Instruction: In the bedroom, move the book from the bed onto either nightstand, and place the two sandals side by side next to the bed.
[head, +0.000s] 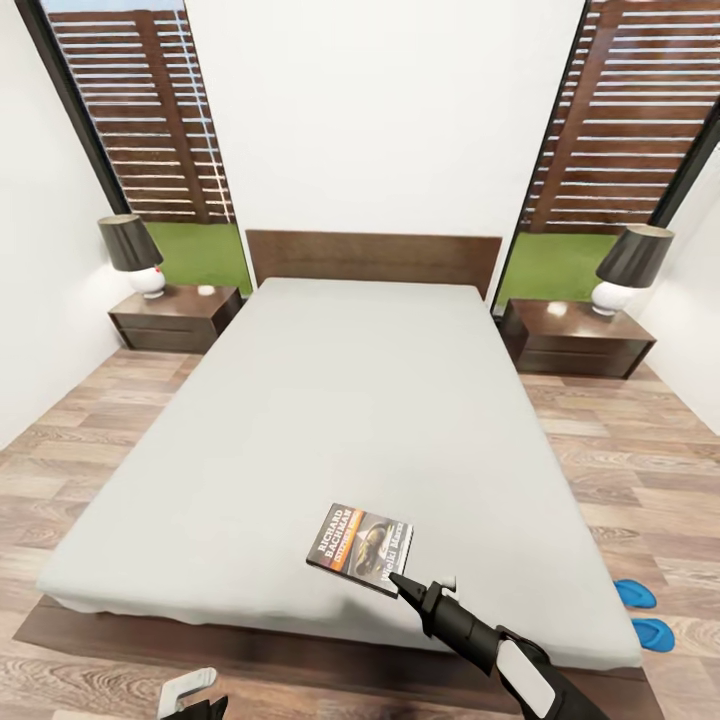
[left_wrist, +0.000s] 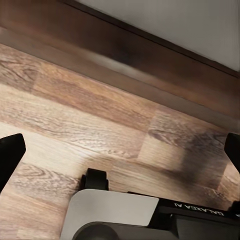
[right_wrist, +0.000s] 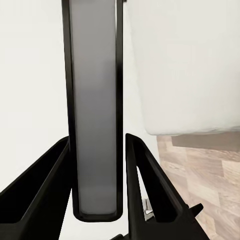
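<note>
I have the right gripper (right_wrist: 97, 150) clamped edge-on over the thin dark paperback book's (head: 361, 547) near edge; left gripper (left_wrist: 120, 150) wide open.

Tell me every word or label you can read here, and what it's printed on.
"RICHARD BACHMAN": on the book lying on the bed.
A white title beside the book's picture: too blurred to read.
"GALAXEA AI": on the robot's base, seen upside down in the left wrist view.

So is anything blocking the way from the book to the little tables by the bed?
Nothing visible blocks it. The book lies near the foot of the bed, at the right gripper. Bare mattress stretches toward both nightstands. Each has a lamp on it, with free space beside it.
</note>
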